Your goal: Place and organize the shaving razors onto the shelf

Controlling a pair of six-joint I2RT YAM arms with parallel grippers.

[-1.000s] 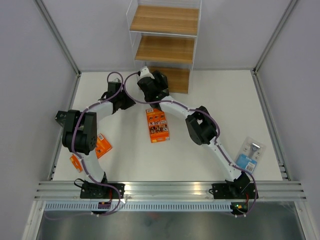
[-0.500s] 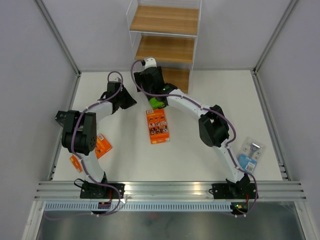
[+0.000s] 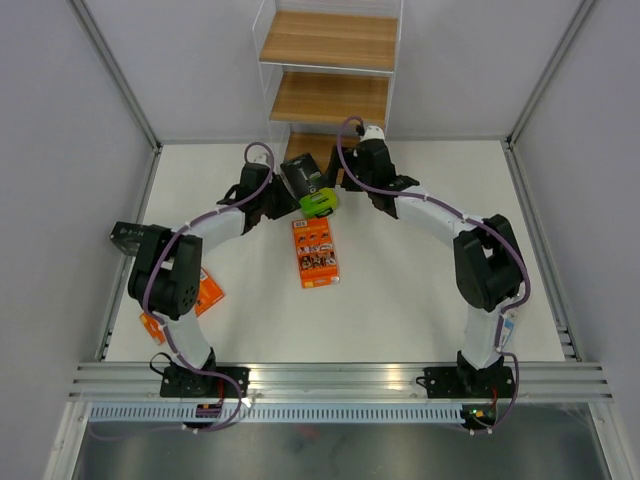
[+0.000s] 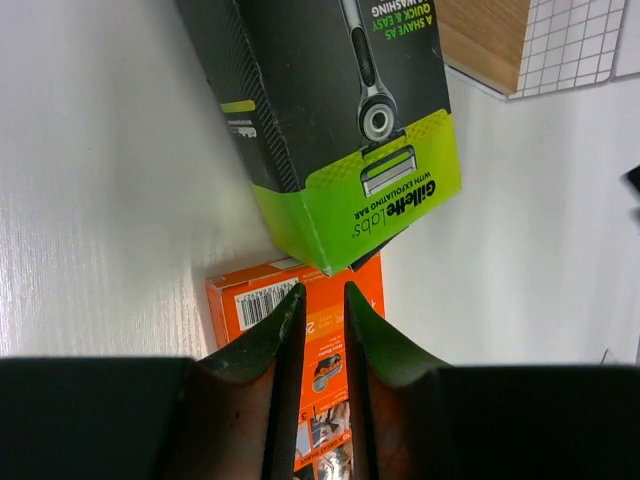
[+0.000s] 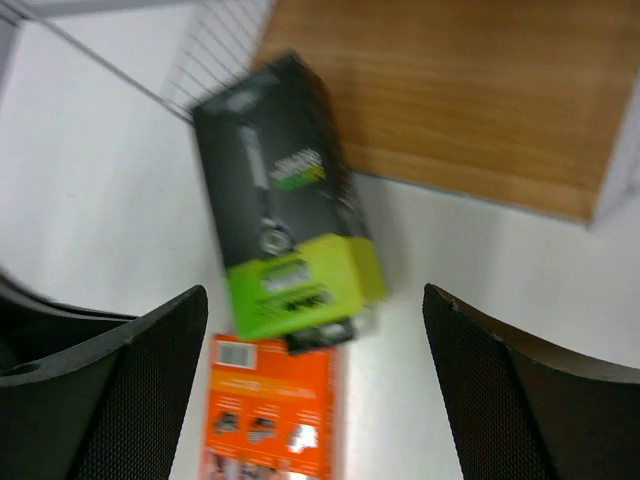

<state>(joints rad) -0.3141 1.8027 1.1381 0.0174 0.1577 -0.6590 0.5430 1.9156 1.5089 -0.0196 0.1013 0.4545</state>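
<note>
A green-and-black razor pack (image 3: 310, 188) lies flat on the table just in front of the shelf (image 3: 330, 97); it also shows in the wrist views (image 4: 340, 120) (image 5: 285, 230). One end overlaps an orange razor pack (image 3: 315, 252) (image 5: 275, 410). My left gripper (image 3: 285, 200) (image 4: 323, 290) points at the green pack's near corner. Its jaws are a narrow slit apart with nothing between them. My right gripper (image 3: 368, 185) (image 5: 315, 290) hovers to the right of the green pack, open wide and holding nothing.
Two more orange packs (image 3: 207, 290) (image 3: 150, 325) lie at the left, partly under the left arm. The shelf's bottom board (image 5: 450, 90) (image 4: 490, 40) lies right behind the green pack. Grey walls close in the table on the left, right and back.
My right arm has swung right, off the green pack, which now lies uncovered. My left gripper has moved right towards that pack.
</note>
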